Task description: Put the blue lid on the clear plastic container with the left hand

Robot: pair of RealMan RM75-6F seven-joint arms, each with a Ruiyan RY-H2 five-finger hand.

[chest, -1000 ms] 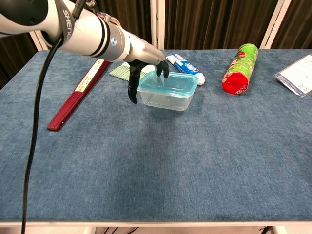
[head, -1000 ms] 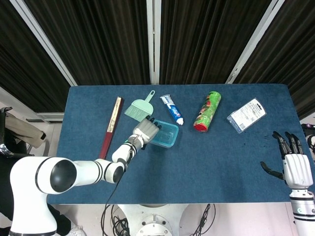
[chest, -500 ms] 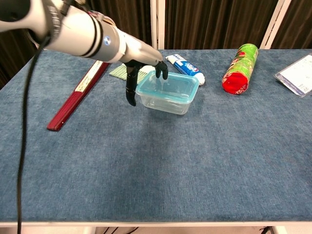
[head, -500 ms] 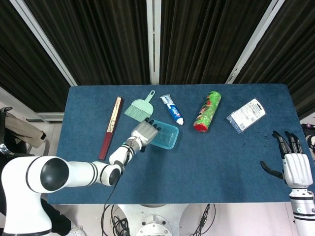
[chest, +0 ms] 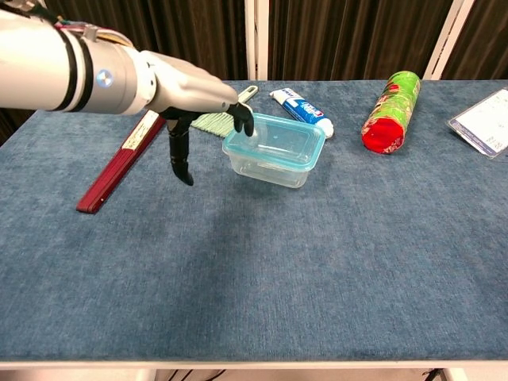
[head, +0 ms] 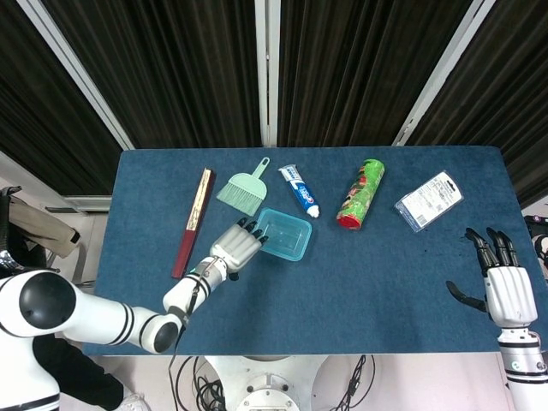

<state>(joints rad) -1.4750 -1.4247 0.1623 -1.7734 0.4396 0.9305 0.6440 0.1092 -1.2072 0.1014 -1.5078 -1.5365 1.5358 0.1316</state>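
the blue lid sits seated on the clear plastic container, its turquoise rim following the container's top edge all round in both views — judged from this, the placing step looks done or very nearly so. the lidded container stands upright on the blue-covered bench, just in front of the blue-and-white toothpaste tube and beside the pale green hand brush.

the left robot hand hovers at the container's left end with nothing in its grasp: the fingers are apart, one dark fingertip reaching to the lid's near corner — whether it touches cannot be told — while another finger hangs down clear of the container wall. this posture suits a release or a last press on the corner rather than a carry. the head view shows the same left robot hand lying at the container's left edge.

the right robot hand rests idle at the far right bench edge, fingers spread, holding nothing, well apart from the work.

other items lie along the back of the bench: a long dark red folded fan to the left, a green and red cylindrical canister on its side, and a clear blister pack further right.
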